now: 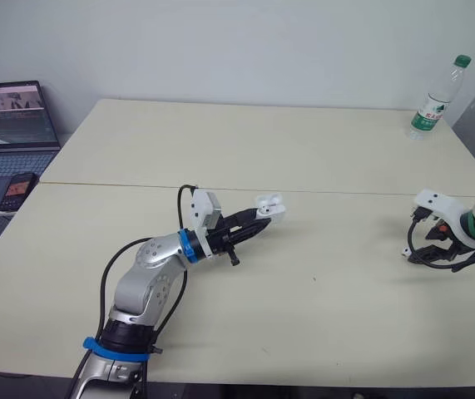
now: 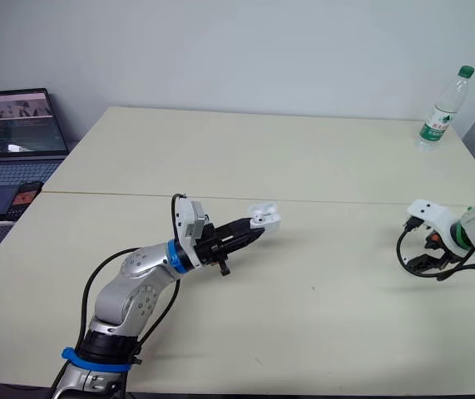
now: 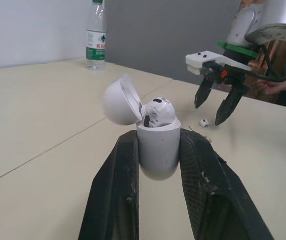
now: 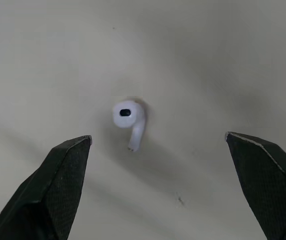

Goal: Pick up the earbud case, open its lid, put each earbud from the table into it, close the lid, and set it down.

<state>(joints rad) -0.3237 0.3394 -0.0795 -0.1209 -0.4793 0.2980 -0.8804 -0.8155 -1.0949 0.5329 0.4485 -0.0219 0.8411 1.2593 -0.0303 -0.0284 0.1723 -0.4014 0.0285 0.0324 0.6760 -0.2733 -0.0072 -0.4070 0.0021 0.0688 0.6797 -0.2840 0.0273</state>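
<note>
My left gripper (image 1: 258,223) is shut on the body of the white earbud case (image 3: 158,145), holding it just above the middle of the table. The case's lid (image 3: 121,102) is swung open, and one earbud (image 3: 159,109) sits inside. A second white earbud (image 4: 129,118) lies on the table at the right. My right gripper (image 4: 158,142) hangs open directly over it, one finger on each side, apart from it. The left wrist view also catches that gripper (image 3: 214,106) with the loose earbud (image 3: 203,122) under it.
A water bottle (image 1: 437,98) stands at the table's far right corner. An open laptop (image 1: 12,125) and a phone (image 1: 19,189) sit on a stand off the left edge. A seam (image 1: 121,185) runs across the tabletop. A person's hand (image 3: 275,89) is beyond the right side.
</note>
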